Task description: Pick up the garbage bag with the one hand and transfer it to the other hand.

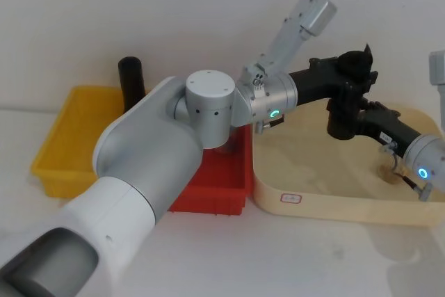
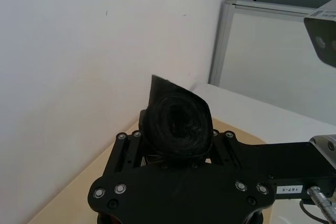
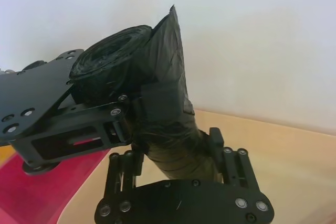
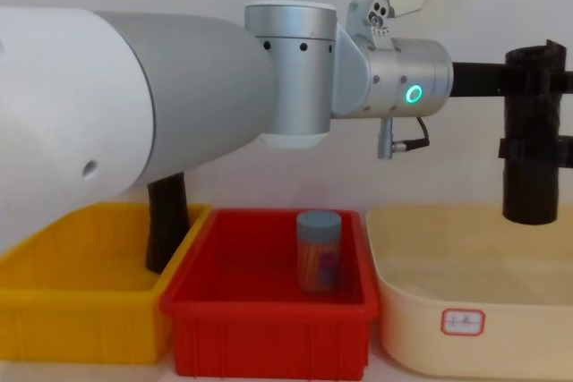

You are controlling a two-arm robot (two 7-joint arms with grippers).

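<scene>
The garbage bag (image 1: 341, 129) is a black roll held upright in the air above the beige tray (image 1: 334, 206). My left gripper (image 1: 351, 74), on the green-ring arm, is shut on its upper part, just below the loose flap. My right gripper (image 1: 356, 117), on the blue-ring arm, reaches in from the right and is closing around the roll lower down. In the right wrist view its fingers (image 3: 231, 156) stand on both sides of the garbage bag (image 3: 163, 77). The chest view shows the garbage bag (image 4: 534, 194) hanging clear of the tray's rim (image 4: 466, 319).
A red bin (image 4: 269, 319) in the middle holds a blue-lidded jar (image 4: 319, 250). The yellow bin (image 4: 81, 319) on the left has another black roll (image 4: 167, 221) standing in it. A white wall runs close behind. My left arm spans over the red bin.
</scene>
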